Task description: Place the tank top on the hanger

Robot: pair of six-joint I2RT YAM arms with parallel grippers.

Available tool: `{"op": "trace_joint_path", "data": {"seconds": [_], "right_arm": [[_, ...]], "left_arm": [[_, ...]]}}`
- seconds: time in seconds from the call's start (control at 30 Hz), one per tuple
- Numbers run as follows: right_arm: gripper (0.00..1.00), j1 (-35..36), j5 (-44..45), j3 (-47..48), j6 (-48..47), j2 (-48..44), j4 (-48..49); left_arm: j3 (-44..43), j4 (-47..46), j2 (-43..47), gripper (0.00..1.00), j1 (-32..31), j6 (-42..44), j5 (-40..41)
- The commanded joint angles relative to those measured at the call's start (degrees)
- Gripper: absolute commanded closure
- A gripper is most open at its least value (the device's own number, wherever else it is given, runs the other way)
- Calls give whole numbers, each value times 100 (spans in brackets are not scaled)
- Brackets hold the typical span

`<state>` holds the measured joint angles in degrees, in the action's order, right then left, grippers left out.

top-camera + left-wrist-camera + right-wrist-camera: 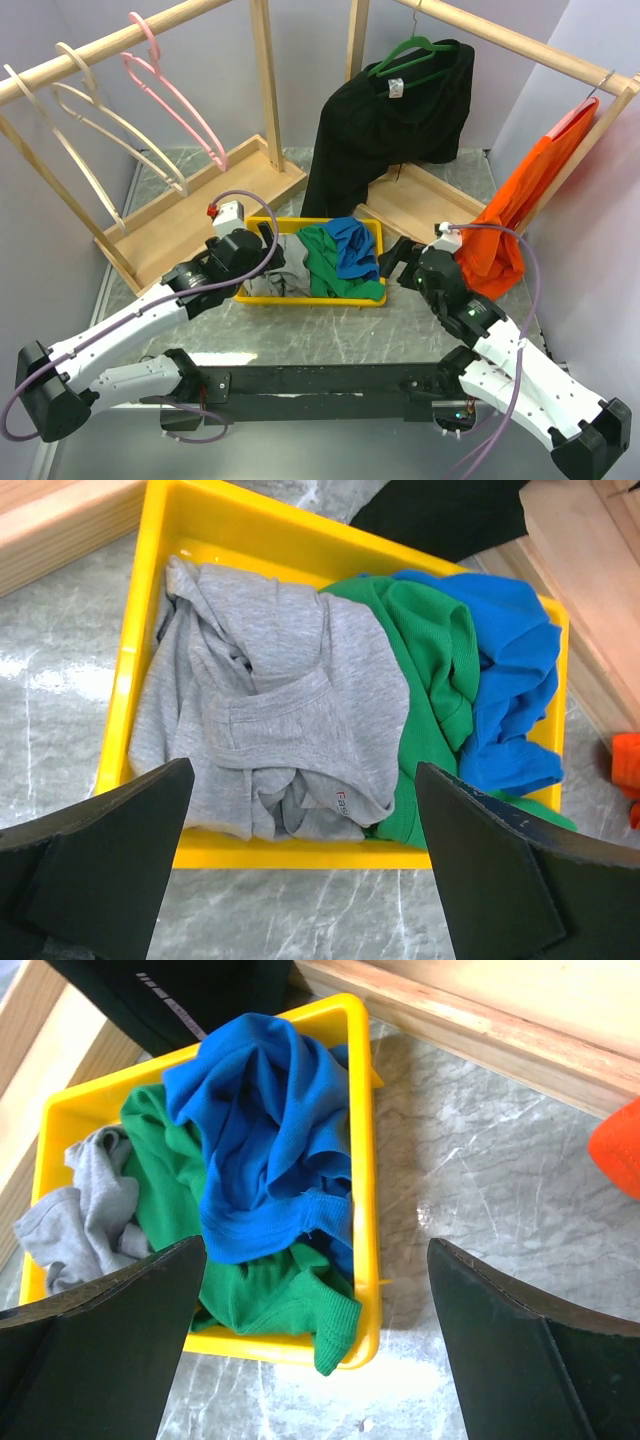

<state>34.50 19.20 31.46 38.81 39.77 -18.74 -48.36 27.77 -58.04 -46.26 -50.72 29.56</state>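
1. Tank top [290, 680] first: it sits crumpled in the left half of the yellow bin [135, 650], pale grey and folded over itself. Its right edge touches the green garment [430, 630], and a blue garment [510, 680] is heaped on the far side of that.
2. Over it hangs the left gripper [303, 780], jaws spread wide with nothing between them. The bin's near rim shows between the two fingers.
3. Across the way, the right gripper [316, 1260] hovers just outside the bin's other end, beside the blue and green pile. It is just as wide open and just as empty.
4. And the hanger [170, 90], the pink one, hangs on the wooden rail [100, 45] at the back left beside the cream hangers [100, 120], well apart from the bin. The task looks barely begun, so picking up the cloth is the step in hand.
5. To do it well, I'd bring the left fingers straight down on the raised grey ridge mid-heap, well left of the green cloth, so only the tank top comes up.
6. A strap or the neckline would be the better grip, since the hanger must pass through an opening. Which fold is a strap, I cannot tell.
7. Take a modest pinch rather than the whole bundle, stay off the yellow wall, and lift slowly in case the green cloth trails along.
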Motion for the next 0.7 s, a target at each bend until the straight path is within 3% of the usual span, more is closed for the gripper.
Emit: {"op": "trace_joint_path", "data": {"seconds": [0.0,0.43,0.67], "right_arm": [[0,-22,-109,150,-180,-171,20],[1,-22,-487,316,-277,241,204],[9,13,-953,614,-268,1163,714]], "left_arm": [[-254,396,64,1,-6,-324,199],[204,343,646,1,-6,-527,155],[292,19,460,1,-6,-483,-12]]}}
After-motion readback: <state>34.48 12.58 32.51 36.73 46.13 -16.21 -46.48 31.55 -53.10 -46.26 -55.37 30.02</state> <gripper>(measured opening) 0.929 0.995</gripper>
